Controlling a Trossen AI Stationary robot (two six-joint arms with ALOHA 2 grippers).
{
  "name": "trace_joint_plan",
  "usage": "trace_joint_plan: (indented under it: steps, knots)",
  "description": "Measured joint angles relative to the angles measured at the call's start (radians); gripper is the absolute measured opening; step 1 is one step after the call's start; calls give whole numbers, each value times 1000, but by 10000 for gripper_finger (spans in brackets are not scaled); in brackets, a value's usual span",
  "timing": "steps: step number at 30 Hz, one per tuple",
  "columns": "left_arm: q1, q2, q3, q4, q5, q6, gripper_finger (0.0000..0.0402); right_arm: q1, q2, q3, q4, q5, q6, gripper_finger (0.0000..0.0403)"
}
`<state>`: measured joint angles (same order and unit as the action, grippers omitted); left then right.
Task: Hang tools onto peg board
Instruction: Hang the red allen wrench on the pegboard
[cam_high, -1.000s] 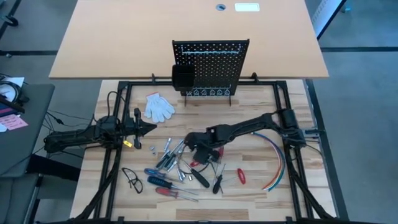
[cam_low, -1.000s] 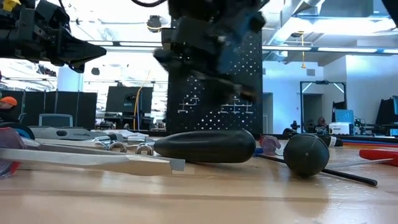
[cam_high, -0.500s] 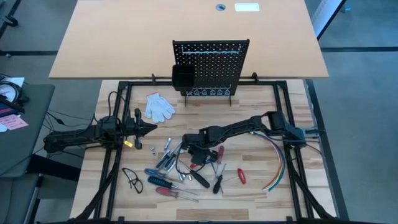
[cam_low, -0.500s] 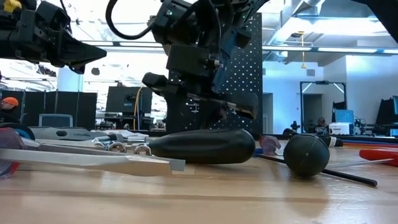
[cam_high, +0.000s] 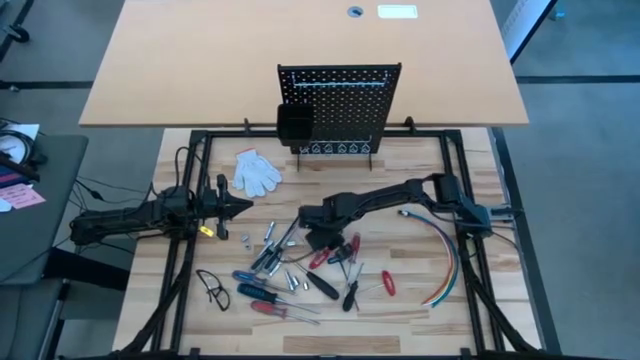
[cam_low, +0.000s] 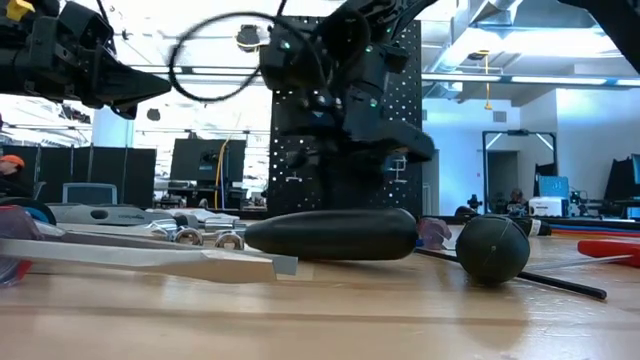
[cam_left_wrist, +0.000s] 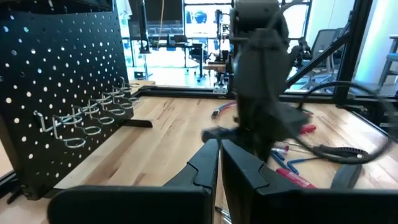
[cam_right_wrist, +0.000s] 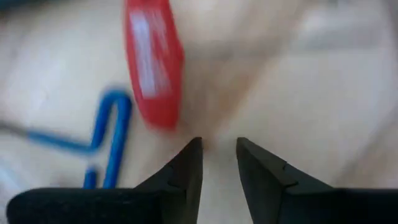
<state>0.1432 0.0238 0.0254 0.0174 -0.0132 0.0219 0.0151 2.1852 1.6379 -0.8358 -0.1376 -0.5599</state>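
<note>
Since a second ago the right gripper (cam_high: 318, 238) has slid from the middle of the tool pile toward three o'clock, and its jaws have narrowed. In the right wrist view they now stand a little apart with nothing between them, bare wood showing in the gap. A red handle (cam_right_wrist: 151, 62) and a blue T-handle key (cam_right_wrist: 111, 134) lie just ahead of the fingertips.

The tools (cam_high: 300, 270) are scattered on the table at the six o'clock side of the peg board (cam_high: 340, 105), which stands upright and well apart from them at twelve o'clock, its hooks seemingly bare. The red T-handle key lies just beside the gripper, toward four o'clock. Nothing appears to be hung yet.

The left gripper (cam_high: 240, 207) waits at nine o'clock of the pile, jaws together and empty.

The likely trouble is a miss: the jaws are closing on air, so if they shut here they come up empty. Being so low among crowded handles, they may also nudge neighbouring screwdrivers and bits out of reach, or pinch two tools at once.
</note>
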Motion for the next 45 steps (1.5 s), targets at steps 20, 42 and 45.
trace_joint_plan:
  steps: [20,42,45]
  knots:
    - [0,0,0,-3,0,0,16,74,-85,-16,273,-102,-446,103]
    - [0,0,0,-4,-1,0,16,70,-19,-27,324,-94,-526,128]
    - [0,0,0,-4,-1,0,16,62,-19,-27,339,-94,-522,170]
